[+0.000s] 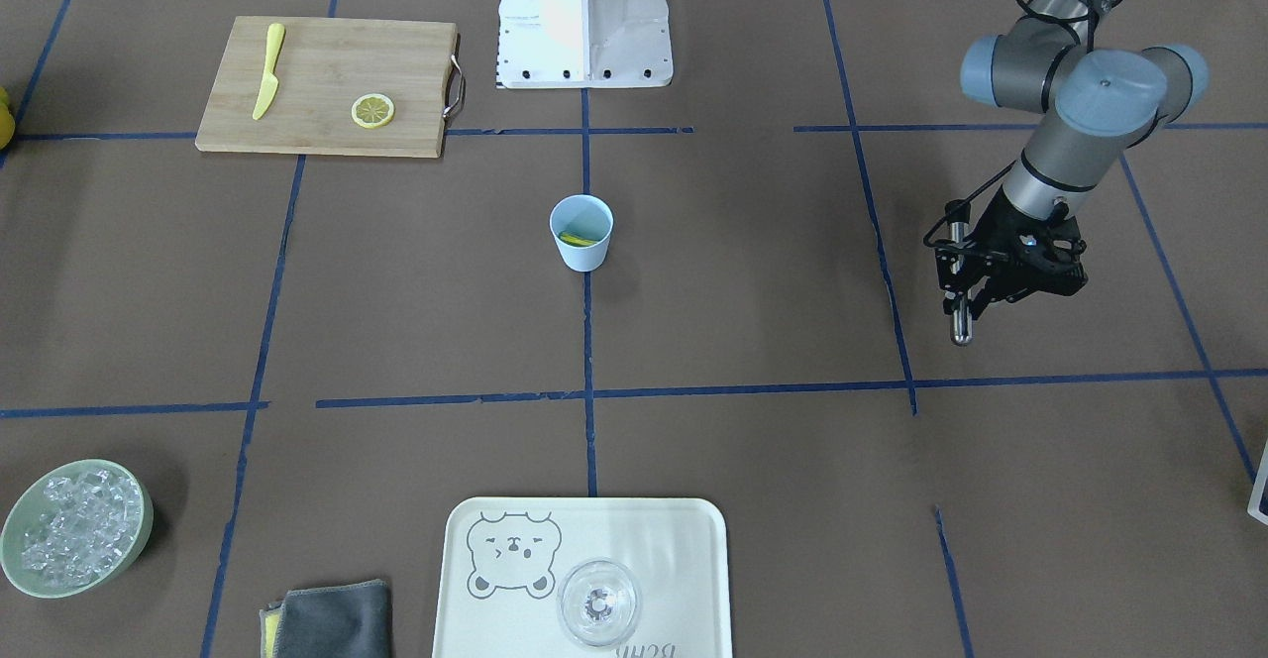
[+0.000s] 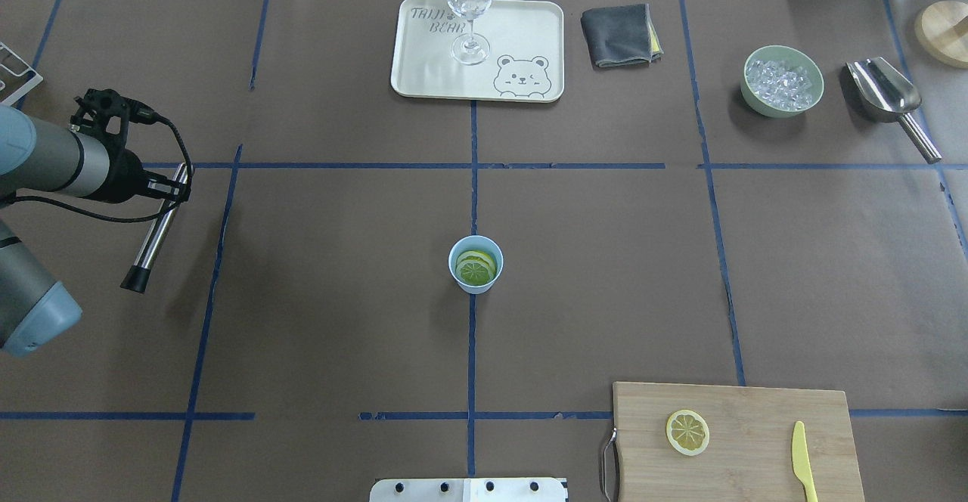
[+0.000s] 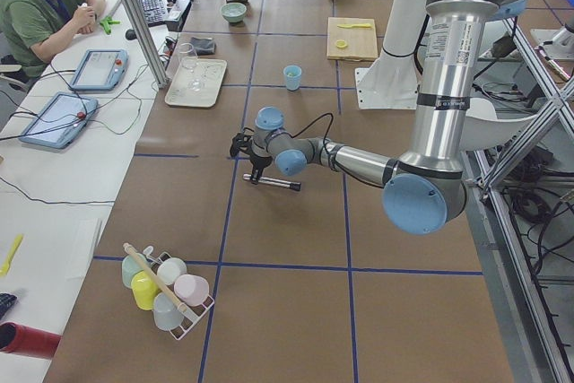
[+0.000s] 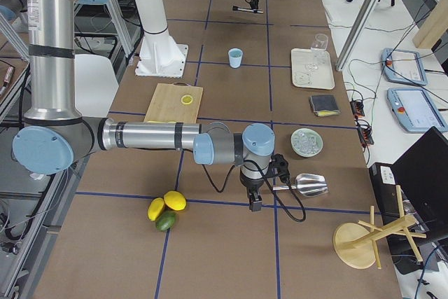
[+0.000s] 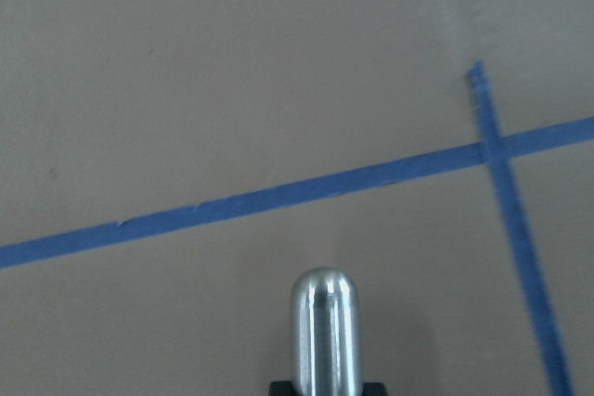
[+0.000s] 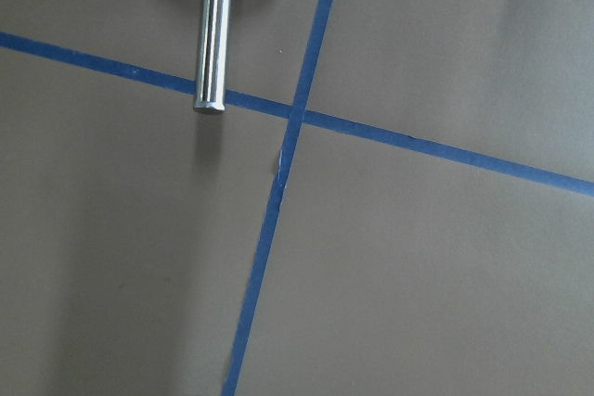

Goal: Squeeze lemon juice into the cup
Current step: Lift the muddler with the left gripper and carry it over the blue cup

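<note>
Left jaws are clamped around a slim brushed-steel rod with a black end cap (image 2: pixel 155 233), holding it clear of the brown paper-covered worktop (image 2: pixel 340 298). From the side camera the rod looks close to level, not upright. Right jaws I cannot judge: they show only in a side view, hanging beside a shiny steel scoop (image 4: pixel 308 185), and their wrist camera shows no fingers.

Taking the overhead view as my dial, with the small light-blue tapered cup (image 2: pixel 476 264) at its hub, the rod sits between 9 and 10 o'clock, well apart from the cup. The thin green lemon slice (image 2: pixel 476 269) lies inside the cup, overlapping what looks like a second one. A further slice (image 2: pixel 687 432) rests on the pale wooden cutting board (image 2: pixel 756 411) at about 4 o'clock, near a yellow plastic knife (image 2: pixel 804 460).

My reading is that the fruit is in place and pressing it is the step in hand. To do it well I would turn the rod upright first, travel in high, centre it over the mouth and descend straight down without touching the wall. Nothing steadies that light cup, so any sideways push could tip it or make it slide. I would press gently and vertically, then lift out on the same line.
</note>
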Motion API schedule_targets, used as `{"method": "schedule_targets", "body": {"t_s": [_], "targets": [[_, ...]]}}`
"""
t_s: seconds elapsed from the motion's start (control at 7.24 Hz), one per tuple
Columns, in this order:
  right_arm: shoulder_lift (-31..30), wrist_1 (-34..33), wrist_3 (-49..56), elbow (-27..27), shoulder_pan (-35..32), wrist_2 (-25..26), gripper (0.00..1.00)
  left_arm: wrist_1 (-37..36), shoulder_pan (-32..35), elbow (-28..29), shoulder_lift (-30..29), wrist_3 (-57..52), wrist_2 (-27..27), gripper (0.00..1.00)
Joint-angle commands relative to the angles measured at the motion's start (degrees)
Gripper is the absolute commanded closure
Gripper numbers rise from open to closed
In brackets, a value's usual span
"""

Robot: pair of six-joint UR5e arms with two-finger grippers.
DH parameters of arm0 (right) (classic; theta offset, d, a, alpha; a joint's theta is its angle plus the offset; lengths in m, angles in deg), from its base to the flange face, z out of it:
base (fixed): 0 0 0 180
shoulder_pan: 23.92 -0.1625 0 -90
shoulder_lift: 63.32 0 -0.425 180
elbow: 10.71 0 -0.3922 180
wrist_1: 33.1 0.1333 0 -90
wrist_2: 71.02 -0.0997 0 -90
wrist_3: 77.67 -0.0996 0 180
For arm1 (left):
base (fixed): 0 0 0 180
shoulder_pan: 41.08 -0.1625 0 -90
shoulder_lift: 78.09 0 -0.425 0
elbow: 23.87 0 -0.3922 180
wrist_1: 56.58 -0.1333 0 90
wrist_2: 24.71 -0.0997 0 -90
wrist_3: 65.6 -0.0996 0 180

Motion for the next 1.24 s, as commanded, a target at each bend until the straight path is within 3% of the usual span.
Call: {"method": "schedule_targets", "body": {"t_s": [0.0,0.14,0.28,0.41,0.55,0.83,0.97,1.1], "targets": [[-0.2,0.0,0.1,0.1,0.0,0.1,0.00,7.0,0.3,-4.2,-7.3,-11.1,-0.1,1.00],[-0.2,0.0,0.1,0.0,0.0,0.0,0.00,9.0,0.3,-5.5,-9.7,-10.7,0.1,1.00],[-0.2,0.0,0.2,0.0,0.0,0.1,0.00,12.2,0.3,-7.2,-10.7,-8.8,-3.7,1.00],[-0.3,0.0,0.2,-0.1,-0.1,0.1,0.00,20.8,-0.5,-6.6,-11.1,-8.1,-11.3,1.00],[-0.3,0.0,0.2,-0.1,-0.1,0.1,0.00,29.9,-2.7,-6.2,-11.1,-8.7,-13.8,1.00],[-0.2,0.0,0.1,0.0,-0.4,0.1,0.00,53.4,-9.4,2.6,-15.2,-9.1,-14.3,1.00],[-0.2,0.0,0.1,0.0,-0.8,0.1,0.00,60.6,-12.9,6.1,-16.5,-9.0,-17.5,1.00],[-0.2,0.0,0.1,0.0,-1.0,0.1,0.00,64.5,-19.9,9.1,-17.7,-9.2,-27.5,1.00]]}}
